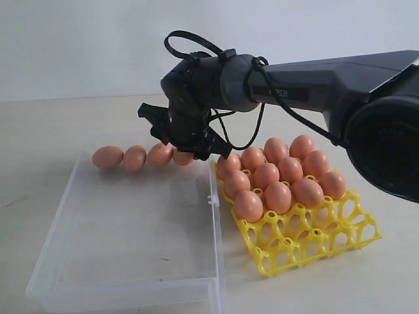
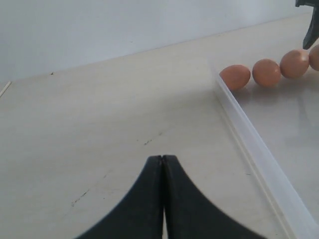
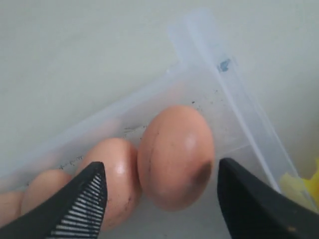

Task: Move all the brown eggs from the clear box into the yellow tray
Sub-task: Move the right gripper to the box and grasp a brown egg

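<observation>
Right claw (image 3: 158, 172) gapes wide astride the end egg (image 3: 175, 157), gripping nothing, at the box's (image 1: 124, 291) 1 o'clock corner in the exterior view. Four eggs (image 1: 135, 157) line the box's 12 o'clock wall in a row. The tray (image 1: 308, 245), at the box's 3 o'clock, carries about a dozen more. Left claw (image 2: 162, 160) is pressed shut, empty, over the desk (image 2: 99, 129) beside the box.

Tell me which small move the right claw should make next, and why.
Probably lower a little and close on the end egg. The right claw stands open with one finger on each side of this egg, in the corner of the clear box. The neighbouring egg touches it, so close gently.
</observation>
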You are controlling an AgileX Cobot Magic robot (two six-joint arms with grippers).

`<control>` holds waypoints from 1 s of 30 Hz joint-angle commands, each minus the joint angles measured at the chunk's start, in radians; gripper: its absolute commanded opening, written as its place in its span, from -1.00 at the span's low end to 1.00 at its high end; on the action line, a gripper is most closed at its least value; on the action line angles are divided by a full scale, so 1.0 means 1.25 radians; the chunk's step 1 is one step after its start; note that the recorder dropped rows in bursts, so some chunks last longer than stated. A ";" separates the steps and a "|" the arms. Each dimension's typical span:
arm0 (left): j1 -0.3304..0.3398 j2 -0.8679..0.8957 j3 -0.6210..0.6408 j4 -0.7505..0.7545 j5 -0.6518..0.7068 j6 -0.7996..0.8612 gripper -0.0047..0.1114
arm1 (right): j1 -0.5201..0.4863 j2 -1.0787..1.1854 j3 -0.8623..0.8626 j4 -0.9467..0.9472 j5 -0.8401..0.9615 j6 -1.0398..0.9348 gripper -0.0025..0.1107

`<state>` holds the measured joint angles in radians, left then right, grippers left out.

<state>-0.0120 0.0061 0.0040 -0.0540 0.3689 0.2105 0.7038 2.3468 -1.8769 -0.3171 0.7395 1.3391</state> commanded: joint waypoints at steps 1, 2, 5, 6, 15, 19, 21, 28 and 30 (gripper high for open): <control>0.001 -0.005 -0.003 -0.006 -0.007 -0.004 -0.92 | -0.021 0.013 -0.005 -0.037 0.003 0.053 0.04; 0.001 -0.005 -0.003 -0.006 -0.007 -0.004 -0.92 | -0.024 0.016 -0.005 -0.039 0.003 0.062 0.01; 0.001 -0.005 -0.003 -0.006 -0.007 -0.004 -0.92 | -0.029 0.029 -0.005 -0.029 -0.003 0.062 0.01; 0.001 -0.005 -0.003 -0.006 -0.007 -0.004 -0.92 | -0.030 0.032 -0.005 -0.016 -0.004 0.062 0.02; 0.001 -0.005 -0.003 -0.006 -0.007 -0.004 -0.92 | -0.032 0.056 -0.005 0.001 -0.030 0.060 -0.13; 0.001 -0.005 -0.003 -0.006 -0.007 -0.004 -0.92 | -0.032 0.051 -0.005 0.024 -0.028 0.047 -0.86; 0.001 -0.005 -0.003 -0.006 -0.007 -0.004 -0.92 | -0.031 0.044 -0.005 0.044 -0.046 0.009 -0.95; 0.001 -0.005 -0.003 -0.006 -0.007 -0.004 -0.92 | -0.004 -0.032 0.008 0.042 -0.210 -0.126 -0.96; 0.001 -0.005 -0.003 -0.006 -0.007 -0.004 -0.92 | 0.005 -0.064 0.029 0.050 -0.260 -0.199 -0.96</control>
<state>-0.0120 0.0061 0.0040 -0.0540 0.3689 0.2105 0.6917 2.3355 -1.8646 -0.2630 0.5378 1.2154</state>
